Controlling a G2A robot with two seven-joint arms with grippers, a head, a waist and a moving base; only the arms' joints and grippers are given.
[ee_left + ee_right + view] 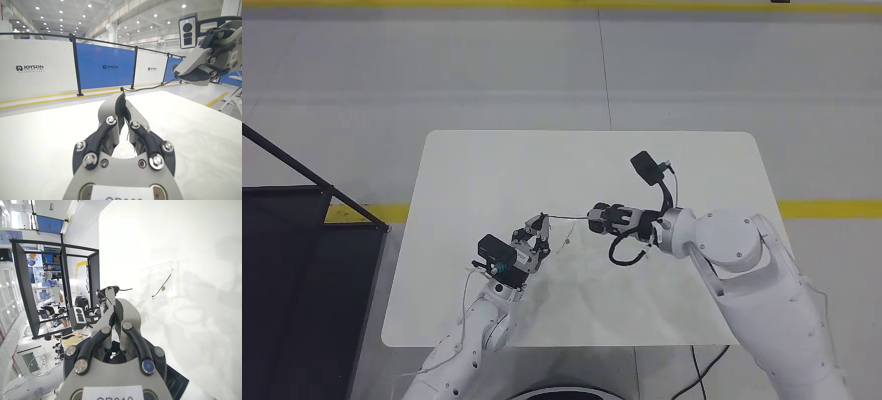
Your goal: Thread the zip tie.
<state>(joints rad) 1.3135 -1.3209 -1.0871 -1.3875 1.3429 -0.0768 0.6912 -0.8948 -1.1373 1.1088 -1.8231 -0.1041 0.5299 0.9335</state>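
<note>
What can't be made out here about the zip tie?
- Top view: zip tie too thin to show whether it is threaded.
- Left wrist view: left end effector hides part of it.
- Right wrist view: right end effector covers its own grip.

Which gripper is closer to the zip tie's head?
Left. The left gripper pinches the zip tie with the head poking just past its fingertips; the right gripper holds the strap farther along, apart from the head.

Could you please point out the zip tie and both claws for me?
zip tie [121, 88], left wrist view, on its end above the left claw.
left claw [122, 99], left wrist view, between its shut fingertips.
right claw [176, 74], left wrist view, between its fingertips, on the strap.
</note>
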